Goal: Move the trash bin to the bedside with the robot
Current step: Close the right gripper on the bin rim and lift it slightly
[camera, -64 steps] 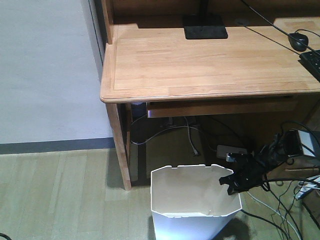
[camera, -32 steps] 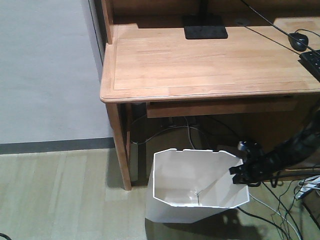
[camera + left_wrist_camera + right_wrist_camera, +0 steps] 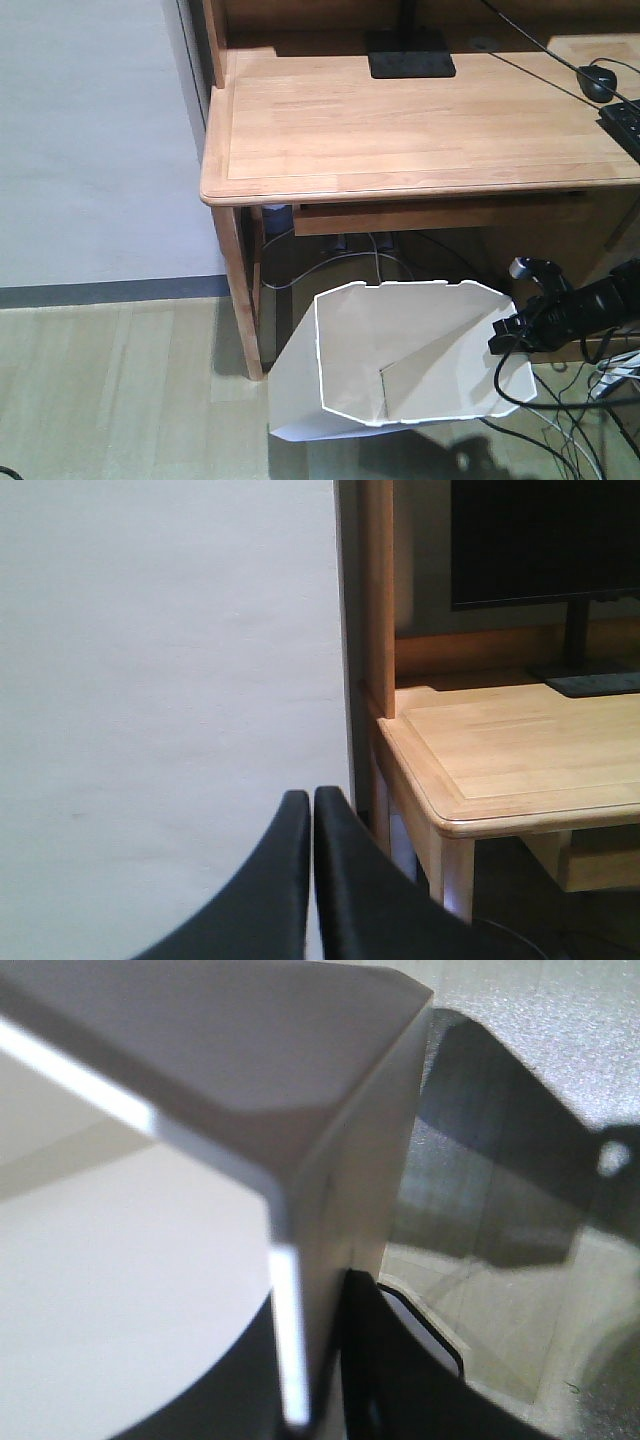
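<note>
The white trash bin (image 3: 400,360) is leaning at a tilt on the wood-plank floor (image 3: 130,390), just in front of the left leg of the light wooden table (image 3: 400,120), its cream-coloured inside turned toward the front camera. The right pincer (image 3: 512,330), at the end of a slim black right arm (image 3: 595,303), is clamping the bin's right-hand rim; the right wrist view is showing the thin plastic wall pinched between two dark fingers (image 3: 400,1370). Whether the bin's base is touching the floor cannot be told.

The left pincer (image 3: 312,875) is hanging well apart from the bin, its two black fingers pressed together on nothing, facing a pale wall (image 3: 160,660) and the rounded corner of the table.

On the table, a black monitor stand (image 3: 410,55) is sitting at the back, with a mouse (image 3: 597,80) and the corner of a keyboard (image 3: 625,120) lying at the right edge. Black and white cables (image 3: 575,425) are trailing over the floor under and beside the table, near the right arm.
</note>
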Robot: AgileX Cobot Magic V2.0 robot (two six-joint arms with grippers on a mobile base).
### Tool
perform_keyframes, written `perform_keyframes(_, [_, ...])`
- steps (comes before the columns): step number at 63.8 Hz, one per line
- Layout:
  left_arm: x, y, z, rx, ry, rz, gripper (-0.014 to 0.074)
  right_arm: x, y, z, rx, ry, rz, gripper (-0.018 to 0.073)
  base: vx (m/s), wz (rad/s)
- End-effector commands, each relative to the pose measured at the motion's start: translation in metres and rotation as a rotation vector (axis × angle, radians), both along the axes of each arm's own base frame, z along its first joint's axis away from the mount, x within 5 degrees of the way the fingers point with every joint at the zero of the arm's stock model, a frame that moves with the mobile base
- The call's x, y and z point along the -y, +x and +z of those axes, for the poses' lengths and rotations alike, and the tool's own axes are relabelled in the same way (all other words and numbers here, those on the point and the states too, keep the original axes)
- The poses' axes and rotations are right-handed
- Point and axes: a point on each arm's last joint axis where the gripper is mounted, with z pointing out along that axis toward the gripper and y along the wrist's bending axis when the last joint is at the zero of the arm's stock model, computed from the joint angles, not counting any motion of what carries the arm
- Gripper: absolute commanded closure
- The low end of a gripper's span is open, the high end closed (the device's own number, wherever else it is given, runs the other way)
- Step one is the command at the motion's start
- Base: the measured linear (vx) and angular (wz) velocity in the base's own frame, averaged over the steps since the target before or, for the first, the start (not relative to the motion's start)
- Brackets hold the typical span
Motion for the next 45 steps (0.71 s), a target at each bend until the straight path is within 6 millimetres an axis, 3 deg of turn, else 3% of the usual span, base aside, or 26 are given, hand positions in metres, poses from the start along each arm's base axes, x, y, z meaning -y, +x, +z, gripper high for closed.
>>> perform_keyframes(1, [0.0005,-0.0002,0.0031,0.07,-0.023,-0.009,0.0603,-0.0134,0.0072,0.0491,0.065,0.219,0.004,0.0563,0.0,0.0])
perform_keyframes(45, [0.0005,-0.0002,0.0031,0.07,-0.023,-0.009,0.0603,-0.0164,0.0065,0.0554,0.066,0.265,0.023,0.0563,0.0,0.0])
